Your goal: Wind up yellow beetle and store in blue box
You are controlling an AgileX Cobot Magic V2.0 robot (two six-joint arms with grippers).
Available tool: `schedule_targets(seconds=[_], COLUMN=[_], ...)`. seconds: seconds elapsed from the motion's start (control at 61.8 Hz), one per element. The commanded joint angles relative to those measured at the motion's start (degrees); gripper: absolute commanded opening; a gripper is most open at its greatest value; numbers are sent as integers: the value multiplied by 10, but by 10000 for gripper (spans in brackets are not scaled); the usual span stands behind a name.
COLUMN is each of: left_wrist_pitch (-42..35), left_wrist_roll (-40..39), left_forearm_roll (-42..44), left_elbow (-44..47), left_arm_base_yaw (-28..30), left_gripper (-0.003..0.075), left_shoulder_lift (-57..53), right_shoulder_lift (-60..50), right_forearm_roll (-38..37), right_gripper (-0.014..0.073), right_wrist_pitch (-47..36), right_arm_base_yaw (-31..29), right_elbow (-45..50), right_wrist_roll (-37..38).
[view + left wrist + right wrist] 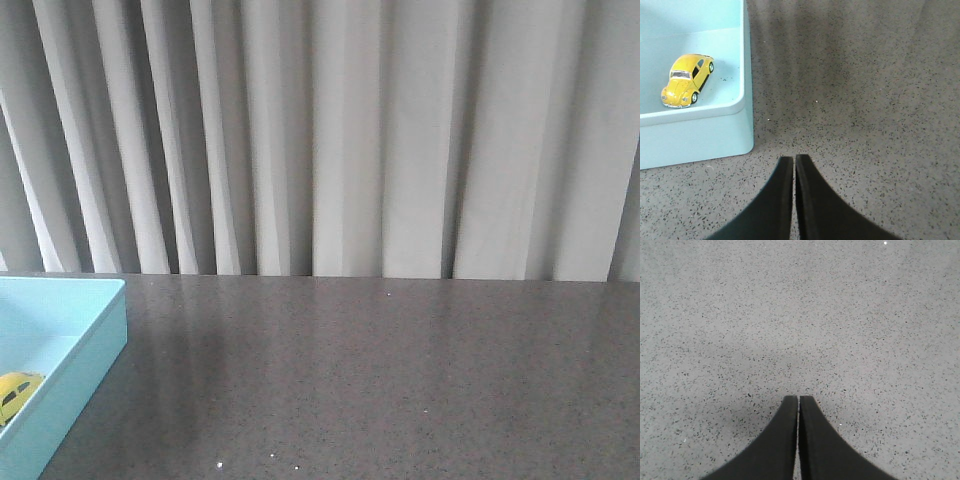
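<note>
Beetle (687,80) in box (95,345), box at table's (400,380) front-left.

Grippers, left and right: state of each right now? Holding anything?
Left gripper: closed, fingers together, empty; the yellow beetle sits inside the blue box.
Right gripper: closed, empty, over bare table.

You see a bright yellow beetle (687,80) with dark windows and silver hubs, a pale turquoise blue box (700,137), a grey bench (400,370) speckled black and white, black left end effector (794,165), black right end effector (798,405), pale grey pleated curtain (350,130)
</note>
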Motion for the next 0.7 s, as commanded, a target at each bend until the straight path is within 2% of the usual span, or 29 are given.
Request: schedule_targets(seconds=[0.0,0.469,0.583,0.68], left_wrist_pitch=[-41,-43,-58,-106], left_wrist_roll=[-7,-6,-7,-14], left_forearm_roll=[-1,-1,19,19], left_elbow=[-14,-13,9,58], left_arm_base_yaw=[-4,-4,-2,4], left_gripper=[-6,-6,-6,-6], left_shoulder_lift=[1,1,-22,-73], right_shoulder_lift=[0,0,0,0], right_forearm_roll=[0,0,0,-3], right_gripper=[-7,-7,-7,-7], right_wrist_pitch=[-31,-31,-31,-31], right_arm_base_yaw=[0,0,0,0], right_elbow=[-14,-14,-14,-14], right_wrist_roll=[-2,-2,-2,-2])
